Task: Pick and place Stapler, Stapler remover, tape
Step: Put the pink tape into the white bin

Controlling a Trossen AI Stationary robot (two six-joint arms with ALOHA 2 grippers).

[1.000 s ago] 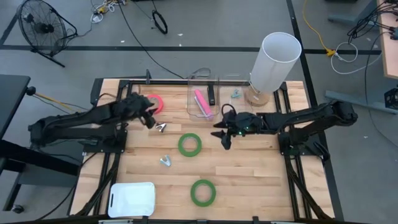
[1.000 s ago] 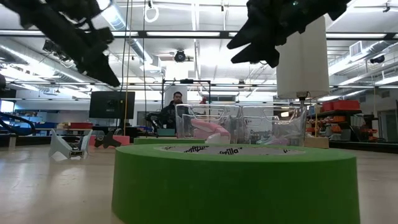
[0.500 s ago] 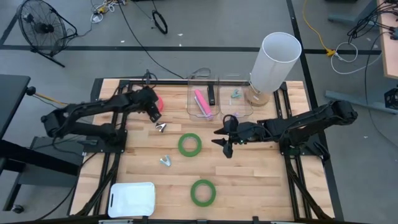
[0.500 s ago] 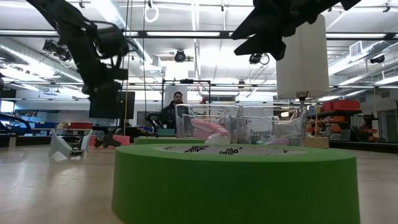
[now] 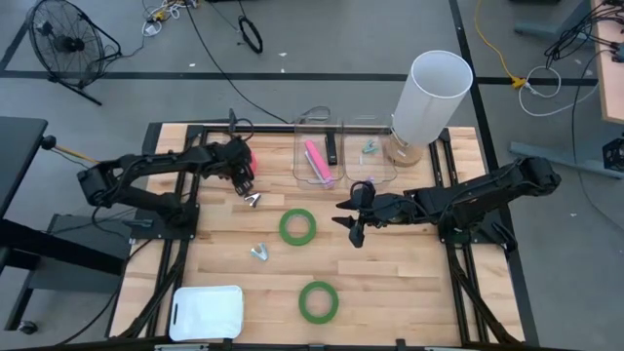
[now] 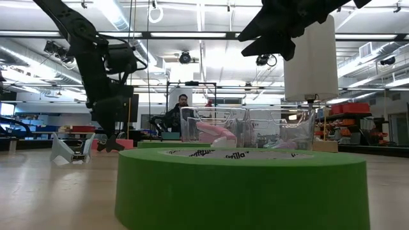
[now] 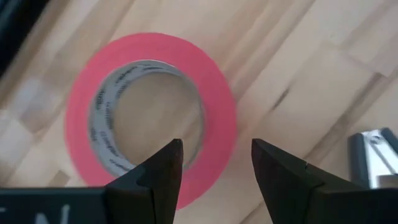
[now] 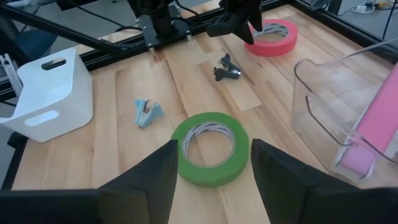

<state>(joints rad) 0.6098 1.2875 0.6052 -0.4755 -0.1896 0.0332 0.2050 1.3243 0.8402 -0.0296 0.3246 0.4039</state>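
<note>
The pink-red tape roll (image 5: 247,153) lies flat near the table's far left. My left gripper (image 5: 244,178) hangs open just above it, pointing down. In the left wrist view its fingertips (image 7: 214,152) stand on either side of the ring's wall (image 7: 221,134), apart from it. My right gripper (image 5: 353,224) is open and empty, hovering right of a green tape roll (image 5: 297,226). A second green roll (image 5: 318,301) lies near the front edge. A pink stapler (image 5: 316,159) lies in a clear bin (image 5: 300,166). Two staple removers (image 5: 253,199) (image 5: 259,253) lie on the table.
A second clear bin (image 5: 382,159) holds a small remover. A tall white cylinder (image 5: 429,97) stands at the far right. A white tub (image 5: 207,312) sits at the near left corner. A person shows in the room beyond the table (image 6: 182,105).
My left gripper has tipped to a steeper downward slant and has gone down over the pink-red tape. My right gripper has shifted a little toward the table's near edge, then held still. No object has moved.
</note>
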